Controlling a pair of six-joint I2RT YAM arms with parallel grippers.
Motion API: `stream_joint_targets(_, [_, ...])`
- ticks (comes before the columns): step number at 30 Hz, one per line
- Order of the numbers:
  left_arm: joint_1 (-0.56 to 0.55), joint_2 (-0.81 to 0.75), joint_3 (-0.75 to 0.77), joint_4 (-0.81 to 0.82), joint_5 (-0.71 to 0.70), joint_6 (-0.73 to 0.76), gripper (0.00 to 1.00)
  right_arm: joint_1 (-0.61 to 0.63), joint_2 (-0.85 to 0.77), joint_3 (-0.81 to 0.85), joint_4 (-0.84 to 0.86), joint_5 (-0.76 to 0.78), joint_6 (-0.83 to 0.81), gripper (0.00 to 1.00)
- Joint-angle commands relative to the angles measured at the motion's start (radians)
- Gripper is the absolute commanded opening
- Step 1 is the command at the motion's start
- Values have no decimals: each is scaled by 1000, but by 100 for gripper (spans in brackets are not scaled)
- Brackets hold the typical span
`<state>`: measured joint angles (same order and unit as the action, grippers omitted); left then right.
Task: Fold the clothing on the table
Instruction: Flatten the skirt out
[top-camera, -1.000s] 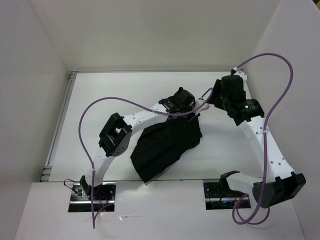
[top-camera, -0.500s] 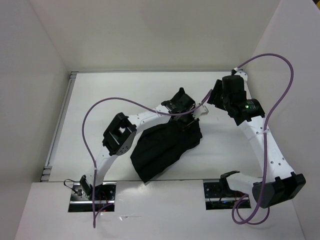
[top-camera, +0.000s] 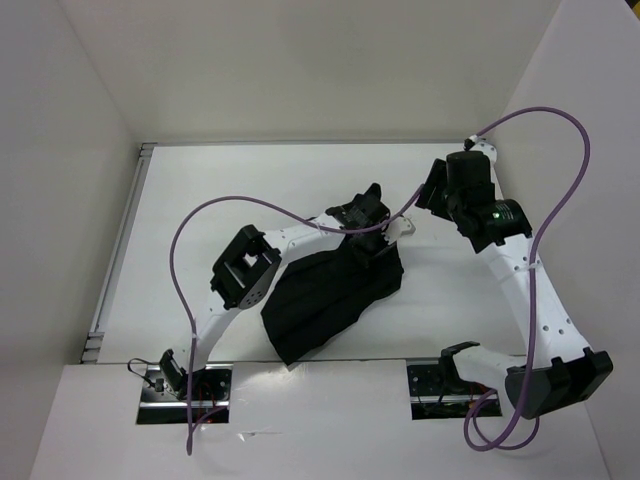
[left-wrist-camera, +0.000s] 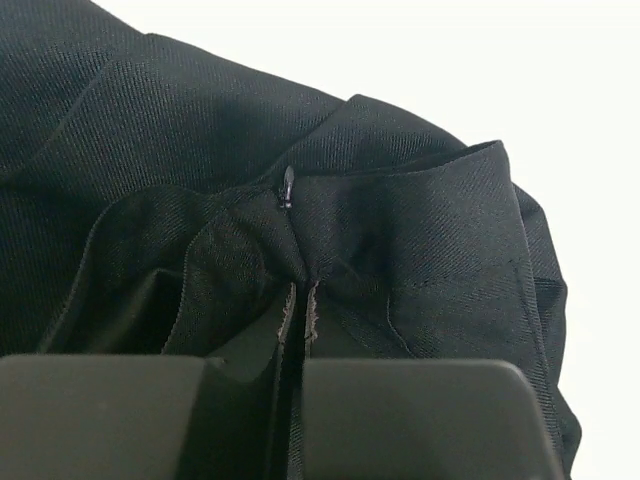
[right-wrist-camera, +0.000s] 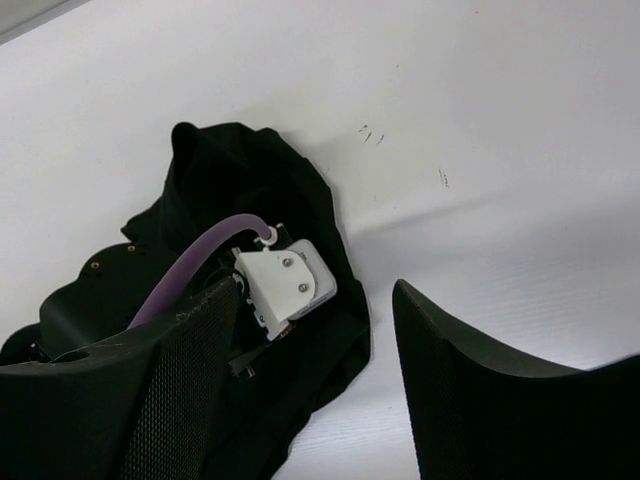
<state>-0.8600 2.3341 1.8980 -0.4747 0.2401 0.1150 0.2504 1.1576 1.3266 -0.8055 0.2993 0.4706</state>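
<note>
The left gripper (left-wrist-camera: 300, 365) has its two fingers (left-wrist-camera: 420, 420) pressed tight together, with a bunch of the black skirt (left-wrist-camera: 200, 130) pinched between them. The cloth puffs up in soft folds right above the fingers, and a small dark tab (left-wrist-camera: 288, 187) sticks up at 12 o'clock from the pinch. From above, this pinch is at the skirt's 1 o'clock end. The rest of the skirt lies on the white table (top-camera: 250, 180) and stretches away toward 7 o'clock, where a corner comes close to the table's near edge. The skirt sits about in the middle of the table. The right gripper (top-camera: 427, 192) has its fingers wide apart and holds nothing. From above it sits at 2 o'clock from the left gripper, near it but not touching, and most of what is under it is bare table. In the right wrist view the skirt's edge lies between the two open fingers, and a small white block (right-wrist-camera: 290, 282) on the left arm shows there too. A purple cable (top-camera: 230, 200) loops over the left arm.
</note>
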Motion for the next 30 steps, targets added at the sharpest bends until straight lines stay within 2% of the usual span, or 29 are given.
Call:
stream_joint_targets(1, [-10,12,-19,-48,-7,-15,0,-3,-33,-1,19,0,-12,69])
stream_joint_targets(5, [-10,-79,15,-93,-7,-15,0,-3,-42,-1,19,0,-12,69])
stream_joint_targets(14, [-10,-367,50,-186,106,-34,0,-3,-52,-43,46,-61,-3,69])
stream_joint_targets(18, [12,-427,62,-199,194,-52,0,-3,-52,-52,77,-81,7,69])
stream_joint_targets(22, [78,-516,41,-190,252,-71,0,-3,-42,-61,89,-94,7,71])
stream_joint_targets(28, [159,-620,-34,-168,139,-104,0,-3,-12,-61,98,-114,7,73])
stream_joint_targets(30, [228,-645,-72,-150,127,-121,0,-3,-12,-61,111,-124,7,73])
